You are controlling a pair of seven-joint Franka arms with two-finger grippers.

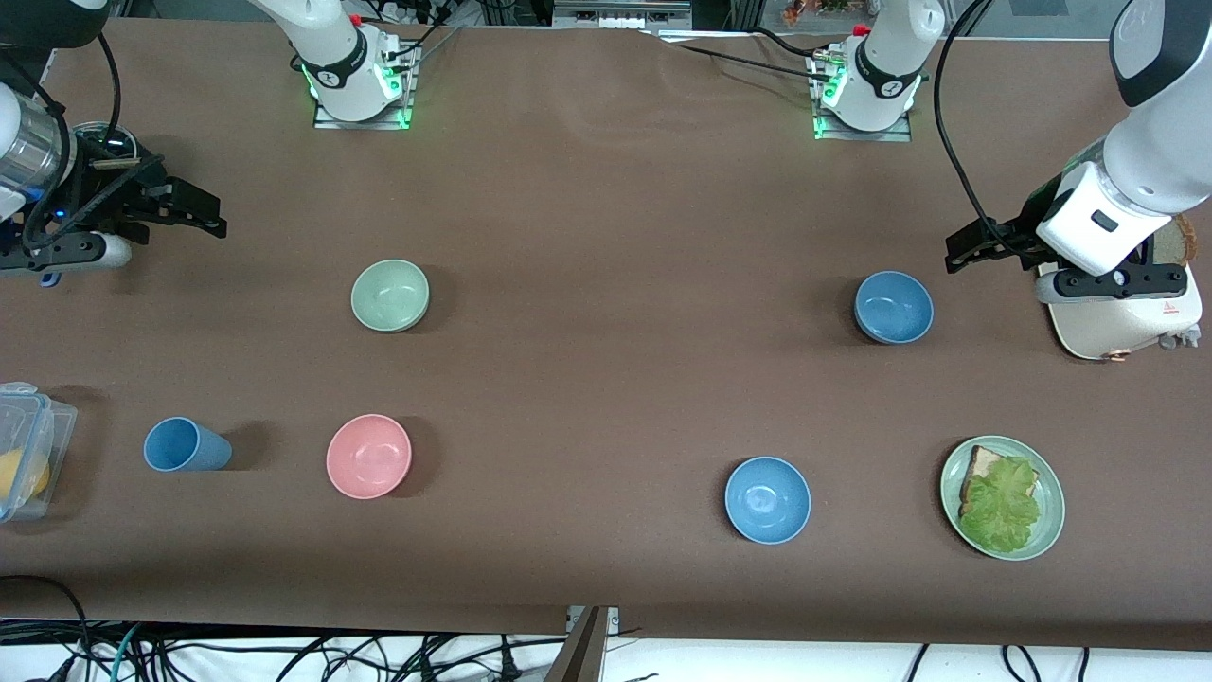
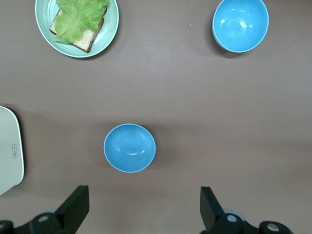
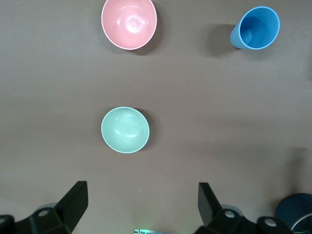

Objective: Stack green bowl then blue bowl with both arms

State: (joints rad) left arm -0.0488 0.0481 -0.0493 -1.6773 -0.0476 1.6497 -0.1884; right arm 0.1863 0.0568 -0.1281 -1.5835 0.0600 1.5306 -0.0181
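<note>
From the front camera, my right gripper hangs over the table at the right arm's end, and my left gripper hangs at the left arm's end, above a white appliance; both arms wait there. The green bowl sits alone on bare brown cloth, with a pink bowl nearer the camera and a blue cup standing beside that, toward the right arm's end. A clear lidded container overhangs that same end. The blue bowl, the duller one, stands near the white appliance; the brighter sky-blue bowl lies nearer the camera, and a pale-green plate with bread and lettuce lies beside it, toward the left arm's end. Wide open cloth separates the green bowl from the blue bowl.

My left wrist view shows my jaws spread wide, the blue bowl centred ahead of them and apart from them, with clear cloth all round. Here its colour looks close to that of the sky-blue bowl.

My right wrist view shows my jaws wide as well, the green bowl ahead, untouched, and the blue cup with its mouth open to the camera.
</note>
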